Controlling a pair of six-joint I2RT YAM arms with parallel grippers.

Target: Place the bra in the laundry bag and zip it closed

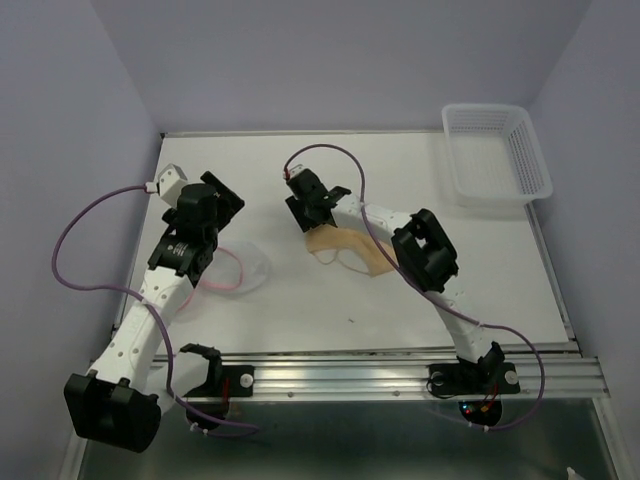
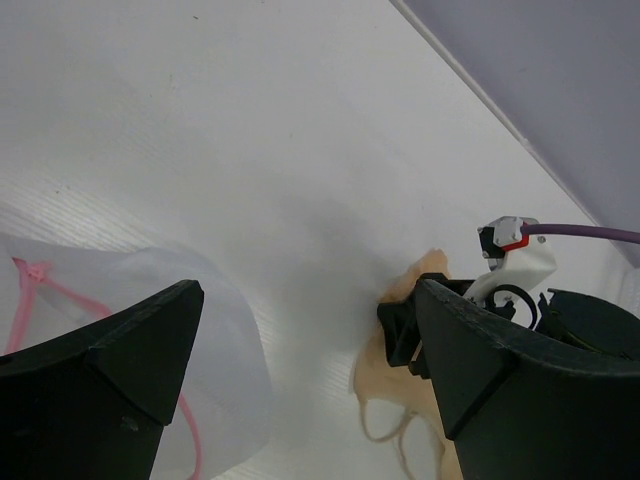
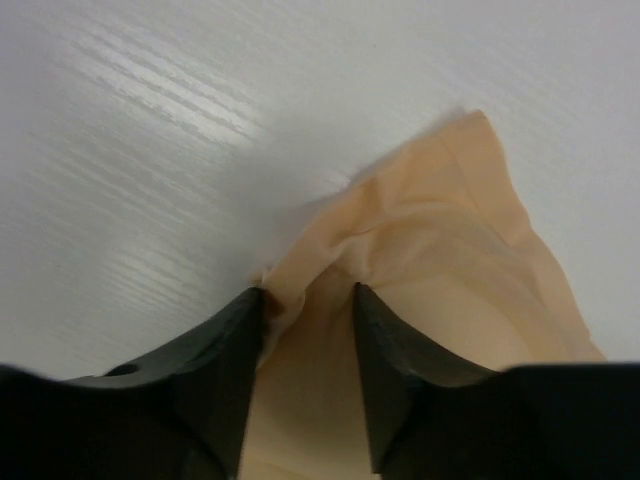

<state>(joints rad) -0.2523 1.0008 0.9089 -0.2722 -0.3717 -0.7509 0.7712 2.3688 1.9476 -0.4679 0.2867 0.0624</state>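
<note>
The beige bra lies flat mid-table, its thin straps trailing toward the near edge. My right gripper presses down on its far-left corner. In the right wrist view the bra fills the centre and lower right of the frame. The two dark fingers straddle a raised fold of the fabric, with a gap still between them. The translucent white laundry bag, with its pink zipper, lies to the left of the bra. My left gripper hovers just beyond the bag, jaws wide apart and holding nothing. In the left wrist view the bag and the bra lie on either side of the left gripper.
A white plastic lattice basket stands at the far right corner of the table. Purple cables loop off both wrists. Lilac walls close in the table at the back and both sides. A metal rail runs along the near edge.
</note>
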